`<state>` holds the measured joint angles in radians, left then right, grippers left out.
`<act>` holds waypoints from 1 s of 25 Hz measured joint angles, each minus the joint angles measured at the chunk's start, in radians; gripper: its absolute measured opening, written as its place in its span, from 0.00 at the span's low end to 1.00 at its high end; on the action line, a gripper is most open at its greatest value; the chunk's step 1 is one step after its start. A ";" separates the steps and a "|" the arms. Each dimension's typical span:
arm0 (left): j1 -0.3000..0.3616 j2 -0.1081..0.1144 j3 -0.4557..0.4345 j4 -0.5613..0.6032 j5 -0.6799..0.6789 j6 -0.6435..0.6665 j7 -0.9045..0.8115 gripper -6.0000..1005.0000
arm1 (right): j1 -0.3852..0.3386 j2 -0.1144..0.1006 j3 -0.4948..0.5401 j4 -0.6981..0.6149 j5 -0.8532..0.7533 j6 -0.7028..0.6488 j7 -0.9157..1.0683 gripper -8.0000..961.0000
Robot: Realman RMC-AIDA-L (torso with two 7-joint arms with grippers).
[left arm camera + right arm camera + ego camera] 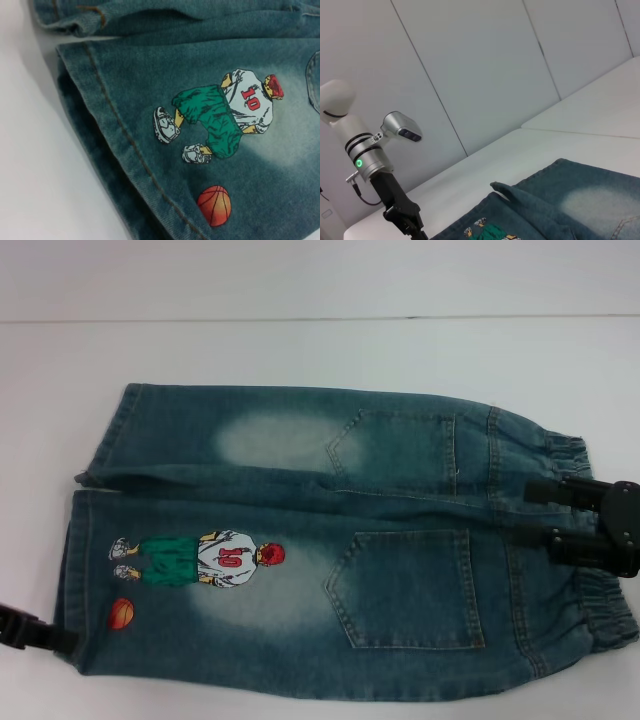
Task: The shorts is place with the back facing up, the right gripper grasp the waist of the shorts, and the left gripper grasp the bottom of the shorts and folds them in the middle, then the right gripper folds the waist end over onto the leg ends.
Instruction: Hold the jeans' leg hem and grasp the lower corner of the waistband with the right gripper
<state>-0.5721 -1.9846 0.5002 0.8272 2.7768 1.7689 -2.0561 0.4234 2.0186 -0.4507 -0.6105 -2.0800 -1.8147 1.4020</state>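
Flat on the white surface (300, 350), the shorts (330, 540) lie back side up, both patch pockets showing, legs pointing toward the robot's left and the ruched waist (590, 625) toward its right. That layout appears to suit the plan: each arm gets the end nearest to it.

The right end effector (548, 513) sits at the middle of the waist, its two black fingers (560, 492) spread, one above the other, resting over the band. They look poised around the fabric rather than pinching it, so the grasp seems not yet made.

The left end effector (35, 632) reaches in at the lower corner of the near leg hem (72, 570), just beside the basketball print (121, 613). Only its tip shows against the denim, and whether its fingers are spread or pressed together cannot be told. Its wrist view looks down at a slant on the hem and the number 10 player (225, 117), suggesting it is working at the bottom edge.

Both legs lie side by side, unfolded; the middle fold is still to come.
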 joint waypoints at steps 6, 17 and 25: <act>-0.001 -0.002 0.003 0.004 0.001 0.000 -0.006 0.08 | 0.000 0.000 0.004 0.000 0.000 0.000 0.000 0.84; -0.002 -0.002 -0.004 0.006 0.000 0.007 -0.009 0.09 | 0.000 0.000 0.009 -0.003 0.000 -0.007 0.000 0.84; 0.000 -0.002 0.002 0.006 0.002 0.011 -0.010 0.12 | 0.000 0.000 0.009 -0.009 0.000 -0.009 0.000 0.84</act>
<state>-0.5721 -1.9867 0.5019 0.8330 2.7784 1.7801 -2.0662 0.4234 2.0186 -0.4416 -0.6193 -2.0801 -1.8239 1.4020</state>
